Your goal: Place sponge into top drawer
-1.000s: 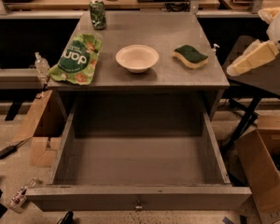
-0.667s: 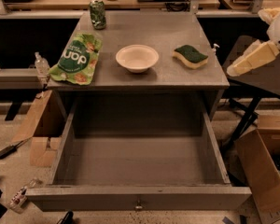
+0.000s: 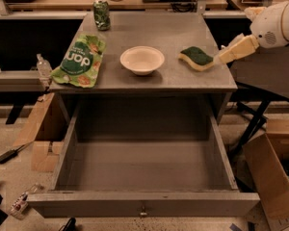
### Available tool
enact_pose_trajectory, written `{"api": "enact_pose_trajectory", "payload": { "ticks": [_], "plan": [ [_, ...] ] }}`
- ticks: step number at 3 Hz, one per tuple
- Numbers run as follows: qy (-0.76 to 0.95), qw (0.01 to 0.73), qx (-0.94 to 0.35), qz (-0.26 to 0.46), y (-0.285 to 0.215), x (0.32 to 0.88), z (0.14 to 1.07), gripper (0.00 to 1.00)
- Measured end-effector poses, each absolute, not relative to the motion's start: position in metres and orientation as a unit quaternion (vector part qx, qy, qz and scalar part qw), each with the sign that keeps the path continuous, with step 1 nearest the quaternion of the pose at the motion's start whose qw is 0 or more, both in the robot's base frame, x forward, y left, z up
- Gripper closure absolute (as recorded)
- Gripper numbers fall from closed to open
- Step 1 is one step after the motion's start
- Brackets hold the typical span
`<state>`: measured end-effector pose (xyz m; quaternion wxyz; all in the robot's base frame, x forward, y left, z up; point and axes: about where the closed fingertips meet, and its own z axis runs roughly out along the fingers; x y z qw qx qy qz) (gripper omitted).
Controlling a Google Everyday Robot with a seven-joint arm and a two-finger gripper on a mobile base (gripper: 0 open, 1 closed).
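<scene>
The hand (image 3: pixel 225 56) is hanging at the right edge of the tabletop (image 3: pixel 154 35), at the end of the white arm (image 3: pixel 277 22) that is coming in from the upper right. Its beige tip is pointing down and to the left, just beside the right end of the sponge (image 3: pixel 196 57). Whether the tip is touching the sponge, I cannot tell; the hand is apart.

The sponge is lying flat near the right edge of the tabletop, with the dark green side up and the pale yellow foam showing along its near edge. It is resting on the tabletop, not in the drawer (image 3: pixel 111 207).

The drawer is standing pulled far out below the tabletop, toward the camera. Its grey floor is showing, and its front panel is carrying a small knob (image 3: pixel 143 210) in the middle.

A white bowl (image 3: pixel 142 59) is sitting upright in the middle of the tabletop, left of the sponge and apart from it. Further left, a green bag (image 3: pixel 79 59) is lying flat, and its big white letters are reading like "don"; the smaller print I cannot read. A green can (image 3: pixel 101 14) is standing upright at the back left corner; its label I cannot read.
</scene>
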<state>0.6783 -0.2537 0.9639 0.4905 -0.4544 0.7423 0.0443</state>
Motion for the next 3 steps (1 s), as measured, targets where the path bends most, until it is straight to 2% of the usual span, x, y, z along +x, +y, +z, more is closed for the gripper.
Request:
{"api": "enact_pose_trajectory", "payload": {
  "ticks": [3],
  "plan": [
    [0.757,0.535,-0.359,0.111,-0.243,0.797,0.912,0.0]
  ]
}}
